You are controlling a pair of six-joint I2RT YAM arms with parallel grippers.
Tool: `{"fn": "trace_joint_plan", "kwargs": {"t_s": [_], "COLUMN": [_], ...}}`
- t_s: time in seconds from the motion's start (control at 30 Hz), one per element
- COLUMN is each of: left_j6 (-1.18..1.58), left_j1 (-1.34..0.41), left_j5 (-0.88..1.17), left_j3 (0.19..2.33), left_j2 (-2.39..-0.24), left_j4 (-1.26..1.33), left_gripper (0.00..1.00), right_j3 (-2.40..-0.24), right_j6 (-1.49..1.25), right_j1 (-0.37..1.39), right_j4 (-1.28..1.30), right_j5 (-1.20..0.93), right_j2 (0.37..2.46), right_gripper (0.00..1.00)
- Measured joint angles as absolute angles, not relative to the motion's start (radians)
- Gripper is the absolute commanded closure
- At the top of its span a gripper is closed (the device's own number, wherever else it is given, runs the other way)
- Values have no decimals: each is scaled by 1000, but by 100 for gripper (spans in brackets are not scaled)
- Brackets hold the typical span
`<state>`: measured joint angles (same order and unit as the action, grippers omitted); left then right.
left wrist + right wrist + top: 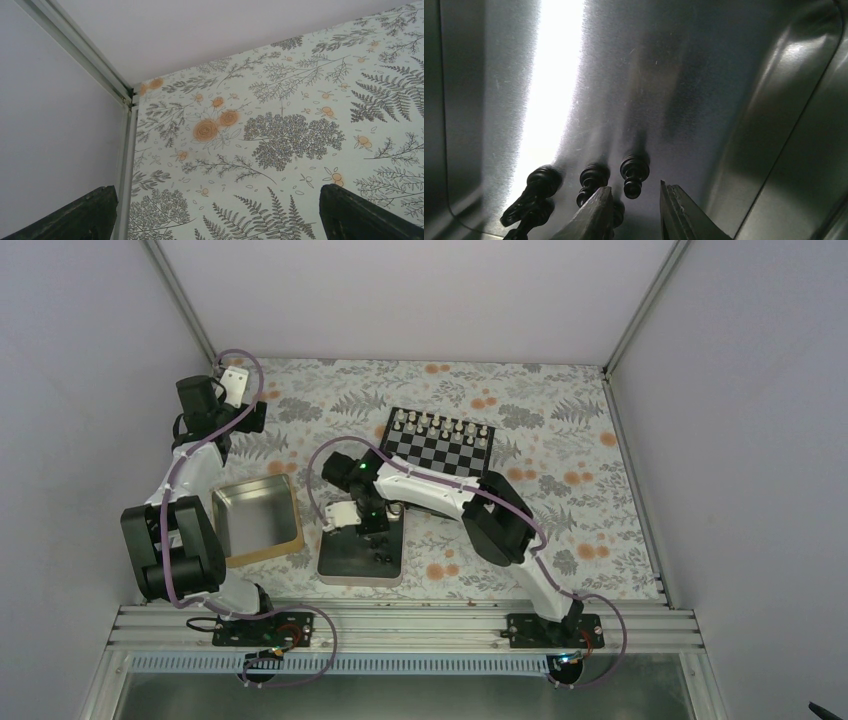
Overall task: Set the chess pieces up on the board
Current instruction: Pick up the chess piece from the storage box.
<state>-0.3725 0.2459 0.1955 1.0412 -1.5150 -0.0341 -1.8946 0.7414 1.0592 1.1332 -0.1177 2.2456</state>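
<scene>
Several black chess pieces [381,558] stand in the silver tin [345,565]. My right gripper [372,530] hangs low over them. In the right wrist view it [634,186] is open by a narrow gap. A black pawn [634,172] stands just ahead of that gap, touching neither finger. Four more black pieces [591,180] [534,192] stand to its left, one partly hidden behind the left finger. The board [440,445] lies beyond the tin, with pale pieces [440,424] along its far side. My left gripper [216,192] is open and holds nothing, at the far left of the table [245,405].
A gold-rimmed tin [255,520] sits left of the silver tin, near the left arm. The silver tin's raised wall [774,125] curves close on the right of my right gripper. The enclosure's corner post [127,95] is near my left gripper.
</scene>
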Motion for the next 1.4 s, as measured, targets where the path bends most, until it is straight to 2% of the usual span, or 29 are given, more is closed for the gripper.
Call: {"fn": "trace_joint_plan", "kwargs": {"t_s": [0.17,0.33,0.63,0.9,1.2,1.4], "left_j6": [-373,-373,-372,-372,-369,-369], "left_j1": [246,246,251,252,252,252], "left_j5": [196,196,200,207,214,214], "left_j3": [1041,1041,1039,1030,1030,1030], "left_j2": [-1515,-1515,-1515,-1513,-1512,-1512], "left_j4": [-34,-33,-32,-31,-32,-32], "left_gripper": [0,0,0,0,0,0], "right_j3": [-1885,-1884,-1884,-1884,-1908,-2020], "right_j6": [741,743,741,739,739,740], "right_j1": [1059,1059,1059,1059,1037,962], "right_j4": [1126,1118,1114,1114,1156,1210], "right_j5": [-117,-117,-114,-115,-117,-101], "right_j2": [2248,2252,2264,2264,2258,2201], "right_gripper": [74,82,83,93,94,94]}}
